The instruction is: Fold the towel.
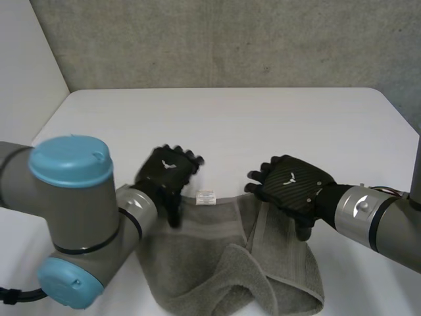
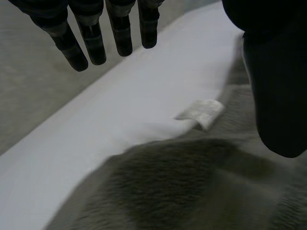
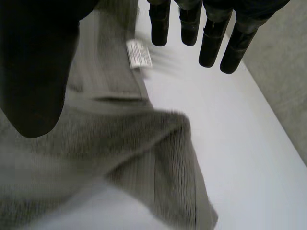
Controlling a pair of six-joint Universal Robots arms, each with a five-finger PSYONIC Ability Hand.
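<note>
Under left hand (image 1: pixel 168 170) and right hand (image 1: pixel 293 184) lies the towel (image 1: pixel 204 263), straight parted fingers (image 2: pixel 121 31) past its edge.

We find the light soft and even across the table (image 1: pixel 263 118), which reads bright white with no glare. The wall (image 1: pixel 230 39) behind it is evenly lit, without hot spots. The towel (image 1: pixel 197 263) carries only gentle shading in its folds. In the wrist views we note the left hand (image 2: pixel 278 96) and right hand (image 3: pixel 33 72) as near-black masses, with faint highlights on the fingers (image 3: pixel 209 45).
</note>
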